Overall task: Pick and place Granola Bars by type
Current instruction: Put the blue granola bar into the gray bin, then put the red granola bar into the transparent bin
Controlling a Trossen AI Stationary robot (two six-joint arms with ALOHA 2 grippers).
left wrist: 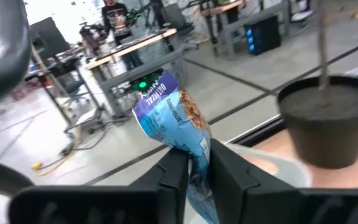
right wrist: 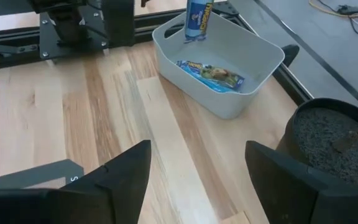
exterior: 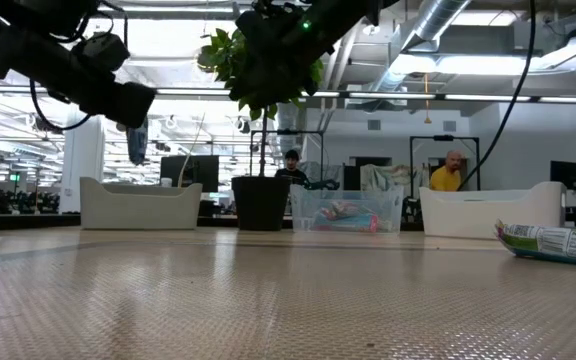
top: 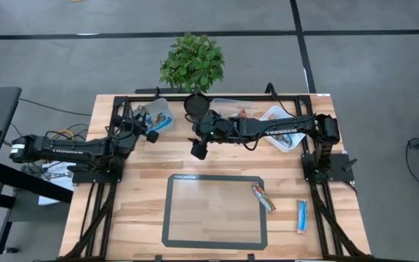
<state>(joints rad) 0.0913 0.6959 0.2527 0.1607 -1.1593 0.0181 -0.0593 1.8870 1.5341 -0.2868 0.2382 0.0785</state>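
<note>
My left gripper (left wrist: 196, 168) is shut on a blue-and-white granola bar (left wrist: 166, 115) and hovers over the white left tub (right wrist: 219, 68) at the table's far left (top: 155, 115). Two more bars lie on that tub's floor. My right gripper (right wrist: 197, 174) is open and empty, above bare wood near the table's middle (top: 198, 151), facing that tub. A multicoloured bar (top: 263, 198) lies on the mat's right edge. A blue bar (top: 302, 216) lies on the wood to its right. My left gripper pinches the blue-and-white bar between its two fingers at one end (left wrist: 194, 158). The rest of the bar sticks out past the fingertips. In the right wrist view the bar (right wrist: 197, 18) hangs clear above the left tub, touching nothing else.
A potted plant (top: 191, 62) stands at the far edge between the tubs, its pot (right wrist: 334, 137) close to my right gripper. A clear middle tub (exterior: 348, 210) and a white right tub (exterior: 488, 210) hold more wrappers. A dark-framed mat (top: 213, 209) lies on the near half.
</note>
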